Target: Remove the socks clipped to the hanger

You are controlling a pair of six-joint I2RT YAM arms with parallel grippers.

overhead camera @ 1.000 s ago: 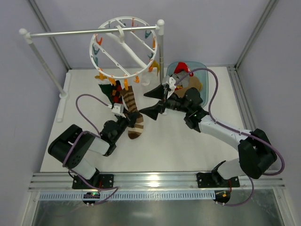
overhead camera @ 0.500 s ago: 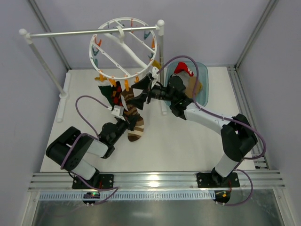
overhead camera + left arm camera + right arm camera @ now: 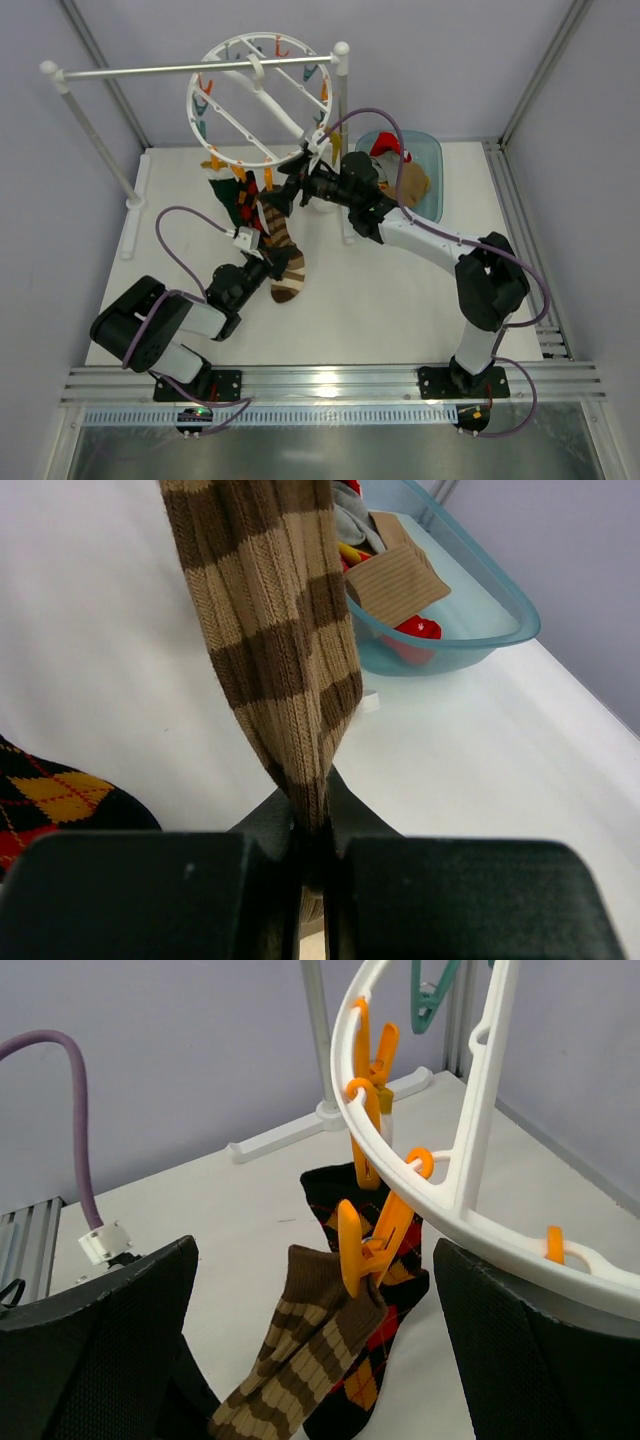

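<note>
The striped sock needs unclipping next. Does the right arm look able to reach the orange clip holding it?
Probably yes. The right gripper is open and faces the orange clip, with nothing between them; the left gripper holds the striped sock lower down.

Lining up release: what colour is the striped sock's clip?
Orange clip; clearest in right wrist view.

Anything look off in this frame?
Nothing stands out. The left gripper is shut on the striped sock, which hangs from an orange clip on the hanger. The right gripper is open, facing that clip. No spill or damage visible.
</note>
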